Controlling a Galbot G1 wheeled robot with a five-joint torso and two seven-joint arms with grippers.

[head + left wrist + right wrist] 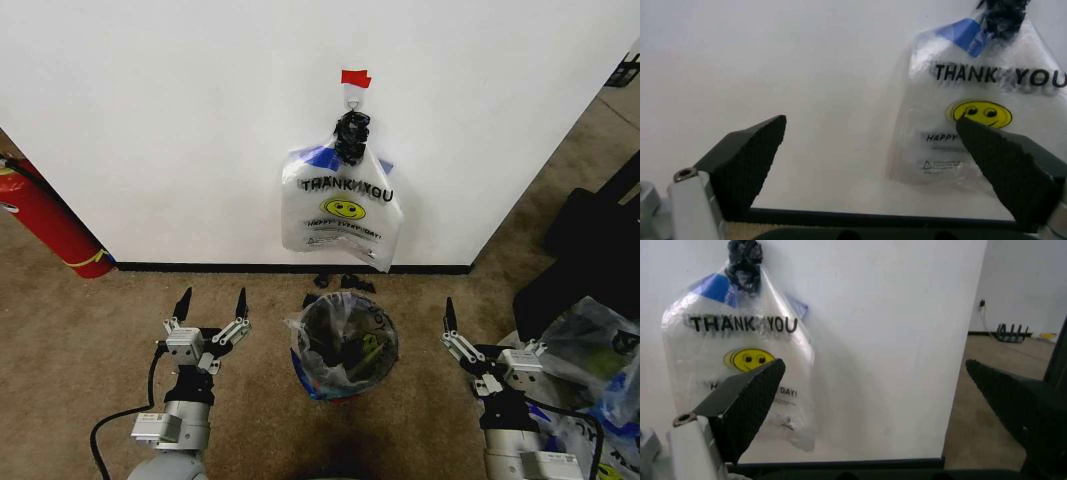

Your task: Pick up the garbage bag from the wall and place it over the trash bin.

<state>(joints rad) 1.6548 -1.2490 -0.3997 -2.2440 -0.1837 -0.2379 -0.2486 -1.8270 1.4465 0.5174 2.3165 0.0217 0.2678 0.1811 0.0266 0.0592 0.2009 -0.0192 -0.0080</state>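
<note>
The garbage bag (340,205) hangs on the white wall (180,120) from a metal hook (352,96) under a red tape strip (355,77); its knotted top is dark and its lettering faces me. Directly below it on the carpet stands the trash bin (383,345), round and dark inside, with see-through plastic around its rim. My left gripper (212,305) is open, low and left of the bin. My right gripper (495,325) is open, low and right of the bin. Both point at the wall, and the garbage bag (953,150) (740,340) shows beyond the left gripper (873,165) and the right gripper (873,390).
A red fire-extinguisher cylinder (50,225) leans at the far left by the black baseboard (200,267). A large black bag (590,250) and lumpy clear bags (590,365) crowd the right side. Small dark scraps (340,282) lie between bin and wall. The wall ends at a corner (470,265).
</note>
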